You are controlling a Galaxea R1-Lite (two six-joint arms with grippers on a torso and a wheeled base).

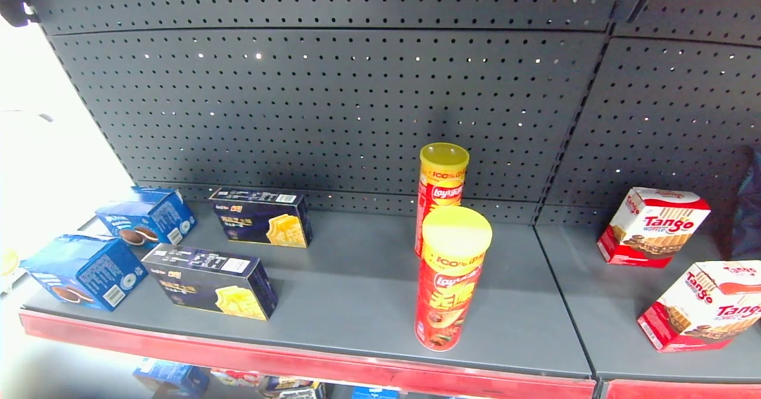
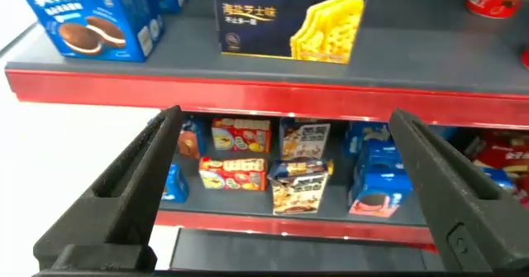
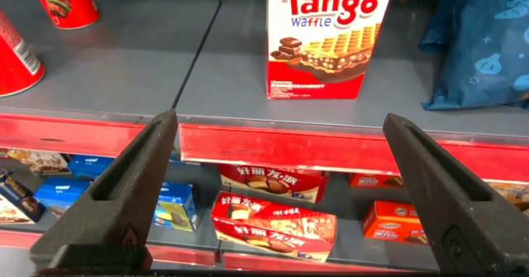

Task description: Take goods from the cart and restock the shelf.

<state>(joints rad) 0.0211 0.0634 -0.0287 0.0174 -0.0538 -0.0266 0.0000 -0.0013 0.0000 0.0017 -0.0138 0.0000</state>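
On the grey shelf (image 1: pixel 357 292) stand two red chip cans with yellow lids, one in front (image 1: pixel 450 280) and one behind (image 1: pixel 441 191). Left of them lie two dark cracker boxes (image 1: pixel 211 280) (image 1: pixel 261 216) and two blue cookie boxes (image 1: pixel 83 271) (image 1: pixel 148 214). Two red-and-white wafer boxes (image 1: pixel 654 226) (image 1: pixel 704 307) sit on the right section. My left gripper (image 2: pixel 283 113) is open and holds nothing, level with the red shelf lip (image 2: pixel 264 91) below a dark cracker box (image 2: pixel 289 21). My right gripper (image 3: pixel 281 118) is open and holds nothing, before the lip under a wafer box (image 3: pixel 326 37).
A perforated dark back panel (image 1: pixel 333 101) rises behind the shelf. The lower shelf holds several snack boxes (image 2: pixel 273 174) (image 3: pixel 273 219). A blue bag (image 3: pixel 483 41) lies right of the wafer box. Bare shelf stretches between the cracker boxes and the cans.
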